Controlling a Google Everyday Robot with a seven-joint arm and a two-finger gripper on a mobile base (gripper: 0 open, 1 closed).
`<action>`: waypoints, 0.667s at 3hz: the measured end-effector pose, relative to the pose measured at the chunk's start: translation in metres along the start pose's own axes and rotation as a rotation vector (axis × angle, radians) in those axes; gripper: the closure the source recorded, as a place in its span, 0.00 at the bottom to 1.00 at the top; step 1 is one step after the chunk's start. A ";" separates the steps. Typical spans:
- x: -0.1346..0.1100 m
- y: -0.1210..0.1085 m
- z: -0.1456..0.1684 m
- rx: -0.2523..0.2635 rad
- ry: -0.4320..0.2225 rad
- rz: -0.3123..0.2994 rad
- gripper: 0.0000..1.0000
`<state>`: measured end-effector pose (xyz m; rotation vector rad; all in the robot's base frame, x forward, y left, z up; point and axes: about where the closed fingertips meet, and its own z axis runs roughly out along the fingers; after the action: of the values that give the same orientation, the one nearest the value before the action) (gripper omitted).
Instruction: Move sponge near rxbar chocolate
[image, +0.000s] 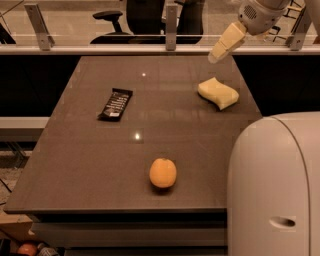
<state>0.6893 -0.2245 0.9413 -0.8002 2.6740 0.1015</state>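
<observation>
Above and behind the sponge (218, 93), the pincer (218, 54) hovers in air.

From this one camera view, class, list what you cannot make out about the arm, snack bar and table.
Gripper, over the far right of the table by the sponge: its arm is cut off by the top edge.
Snack bar: lettering too small to read.
Table: near right corner hidden by the robot's white body.
</observation>
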 end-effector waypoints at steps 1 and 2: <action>-0.004 -0.004 -0.013 0.037 -0.020 -0.001 0.00; 0.001 -0.006 -0.006 0.040 0.011 0.004 0.00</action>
<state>0.6896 -0.2311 0.9463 -0.7848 2.6798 0.0442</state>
